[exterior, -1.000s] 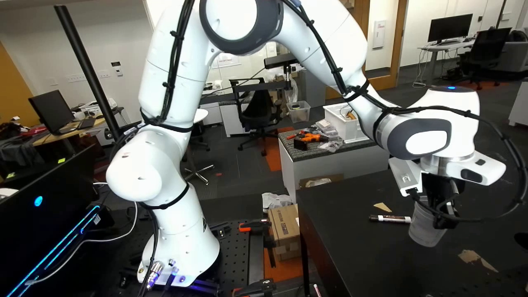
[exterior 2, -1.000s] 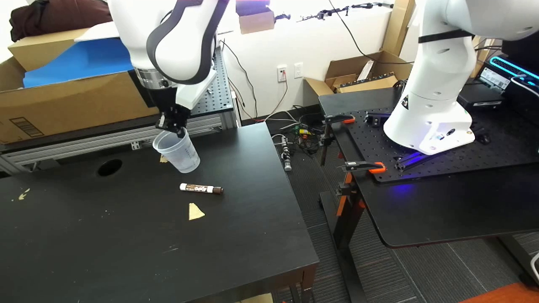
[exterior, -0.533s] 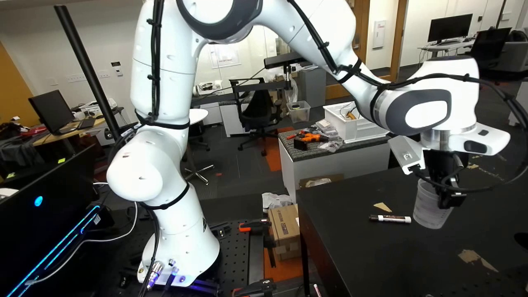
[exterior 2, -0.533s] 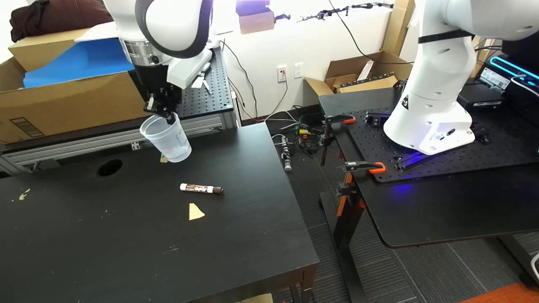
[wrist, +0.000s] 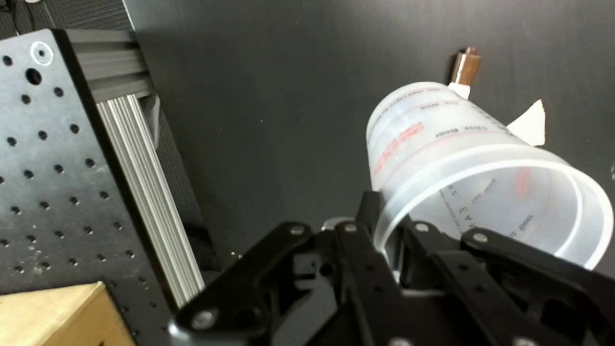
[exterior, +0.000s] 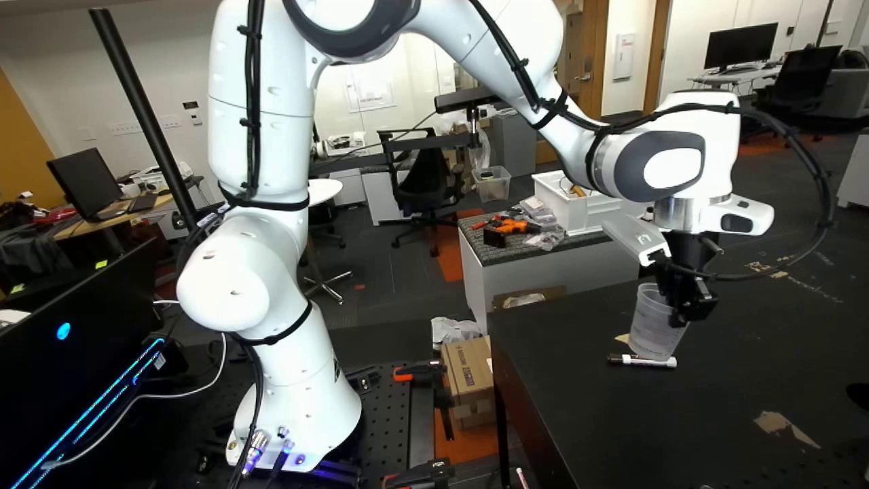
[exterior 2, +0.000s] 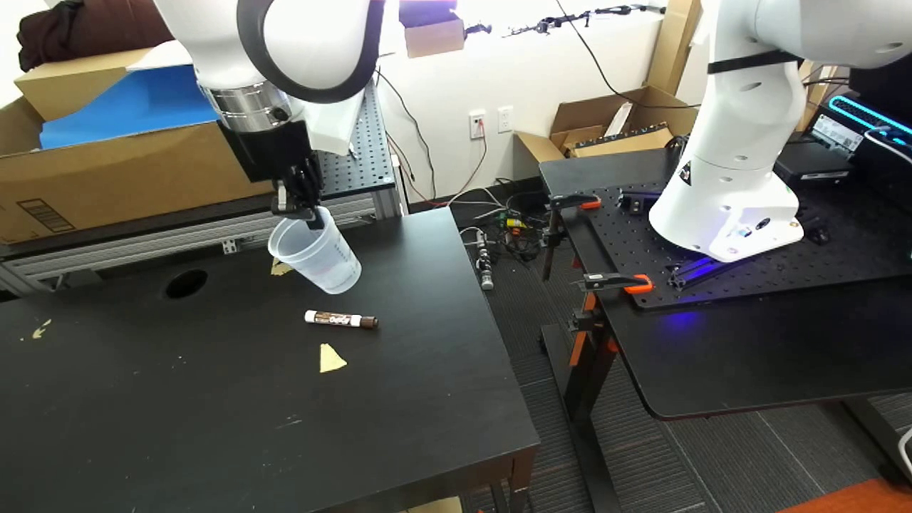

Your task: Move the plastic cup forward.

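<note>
The plastic cup [exterior: 657, 324] is a translucent tumbler with a wider rim. It shows in the other pictures too: an exterior view [exterior 2: 322, 258] and the wrist view [wrist: 423, 127]. My gripper [exterior: 681, 309] is shut on the cup's wall at the rim, with one finger inside and one outside; it also shows in an exterior view [exterior 2: 305, 216] and the wrist view [wrist: 388, 216]. The cup hangs tilted, apparently a little above the black table [exterior 2: 235, 399]. The inner finger is partly hidden by the cup's rim.
A marker [exterior 2: 340, 319] lies near the cup, with a tan scrap [exterior 2: 331, 358] beyond it. A pegboard bench [exterior 2: 356, 157] with a large cardboard box [exterior 2: 135, 178] borders the table. The table has a round hole [exterior 2: 186, 283]. Another scrap [exterior: 784, 428] lies farther off.
The cup rose with my gripper, then moved across towards the robot's base side, and in an exterior view it now overlaps the marker. The marker and scraps have not moved.
</note>
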Controlling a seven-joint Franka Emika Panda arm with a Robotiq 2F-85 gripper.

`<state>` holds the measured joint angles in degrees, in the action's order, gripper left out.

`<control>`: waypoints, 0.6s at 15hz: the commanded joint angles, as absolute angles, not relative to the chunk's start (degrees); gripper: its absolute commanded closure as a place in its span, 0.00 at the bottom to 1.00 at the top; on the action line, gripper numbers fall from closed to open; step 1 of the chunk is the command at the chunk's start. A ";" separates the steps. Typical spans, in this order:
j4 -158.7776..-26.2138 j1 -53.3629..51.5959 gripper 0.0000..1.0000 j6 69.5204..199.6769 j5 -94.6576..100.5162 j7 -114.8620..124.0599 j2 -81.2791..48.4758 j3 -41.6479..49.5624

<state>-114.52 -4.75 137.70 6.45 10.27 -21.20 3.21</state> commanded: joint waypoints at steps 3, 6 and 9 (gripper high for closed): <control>-116.05 -5.09 0.98 133.53 8.86 3.96 -18.50 0.72; -116.56 -5.16 0.98 135.65 9.77 0.75 -17.84 -0.60; -115.81 -5.40 0.98 135.42 10.80 -1.76 -18.31 -1.59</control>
